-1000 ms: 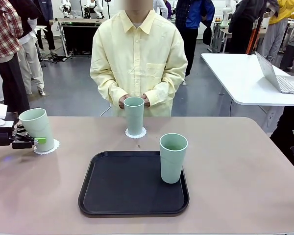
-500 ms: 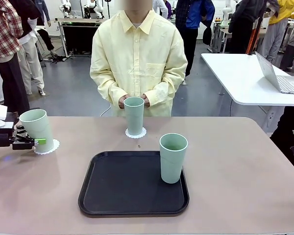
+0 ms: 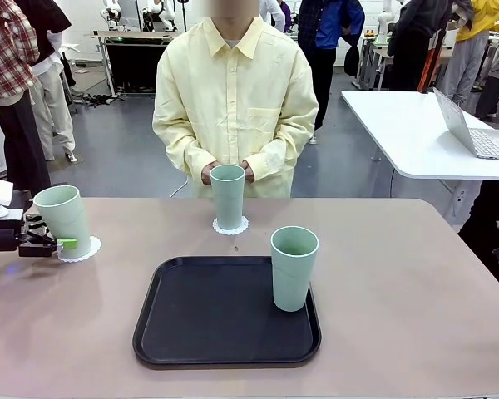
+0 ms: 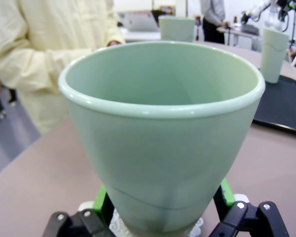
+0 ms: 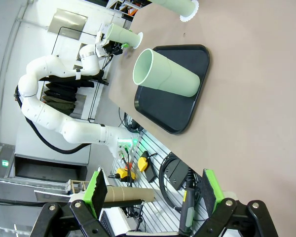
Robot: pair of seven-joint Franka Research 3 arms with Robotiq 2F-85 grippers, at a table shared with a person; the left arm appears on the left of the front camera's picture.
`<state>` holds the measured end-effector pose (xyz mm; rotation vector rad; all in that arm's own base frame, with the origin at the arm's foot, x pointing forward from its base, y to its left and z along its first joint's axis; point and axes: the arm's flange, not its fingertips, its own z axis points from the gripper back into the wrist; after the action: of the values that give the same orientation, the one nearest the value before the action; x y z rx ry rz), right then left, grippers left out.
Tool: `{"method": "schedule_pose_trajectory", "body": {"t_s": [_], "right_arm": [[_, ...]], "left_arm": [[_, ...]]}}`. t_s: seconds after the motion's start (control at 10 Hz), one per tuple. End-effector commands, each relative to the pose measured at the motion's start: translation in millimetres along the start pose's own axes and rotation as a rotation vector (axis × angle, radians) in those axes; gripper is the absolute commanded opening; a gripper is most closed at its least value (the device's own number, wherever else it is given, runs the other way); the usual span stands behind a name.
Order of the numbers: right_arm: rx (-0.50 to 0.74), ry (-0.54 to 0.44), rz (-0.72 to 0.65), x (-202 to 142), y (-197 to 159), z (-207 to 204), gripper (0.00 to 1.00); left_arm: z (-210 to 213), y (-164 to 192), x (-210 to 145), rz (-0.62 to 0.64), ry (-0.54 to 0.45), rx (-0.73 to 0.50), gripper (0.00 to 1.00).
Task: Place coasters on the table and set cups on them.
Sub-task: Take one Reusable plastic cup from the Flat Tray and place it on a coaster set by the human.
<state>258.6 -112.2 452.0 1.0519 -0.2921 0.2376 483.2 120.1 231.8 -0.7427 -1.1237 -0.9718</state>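
A mint-green cup point(image 3: 64, 221) point(image 4: 163, 123) stands on a lacy white coaster point(image 3: 83, 251) at the table's point(image 3: 416, 283) far left. My left gripper point(image 3: 62, 243) point(image 4: 163, 193) is open around its lower part, a green pad on each side. A second cup point(image 3: 228, 196) stands on another coaster point(image 3: 230, 227) in front of the person's hands point(image 3: 208, 173). The third cup point(image 3: 293, 268) point(image 5: 165, 76) stands upright at the right edge of a black tray point(image 3: 200, 316). A third coaster is out of view. My right gripper point(image 5: 153, 175) is open and holds nothing, off the table's right side.
The person in a pale yellow shirt point(image 3: 233, 100) stands at the far edge with hands together behind the middle cup. A white table point(image 3: 416, 125) with a laptop point(image 3: 474, 129) lies beyond the right corner. Bare tabletop stretches right of the tray.
My left gripper has eased a little to the left and down, while the cup on the left coaster stayed where it was. Nothing else moved.
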Motion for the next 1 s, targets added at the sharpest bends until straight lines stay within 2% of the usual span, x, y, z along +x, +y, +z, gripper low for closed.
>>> {"method": "schedule_pose_trajectory", "body": {"t_s": [0.0, 0.3, 0.6, 0.9], "right_arm": [[0.028, -0.019, 0.019, 3, -1, -1, 1.00], [0.028, -0.019, 0.019, 3, -1, -1, 1.00], [0.028, -0.019, 0.019, 3, -1, -1, 1.00], [0.028, -0.019, 0.019, 3, -1, -1, 1.00]], "left_arm": [[1, -4, 1, -0.031, 0.027, 0.007, 1.00], [12, -2, 7, -0.037, 0.108, 0.017, 1.00], [31, -1, 17, -0.070, 0.255, -0.013, 1.00], [70, -6, 53, -0.081, 0.388, -0.005, 1.00]]}}
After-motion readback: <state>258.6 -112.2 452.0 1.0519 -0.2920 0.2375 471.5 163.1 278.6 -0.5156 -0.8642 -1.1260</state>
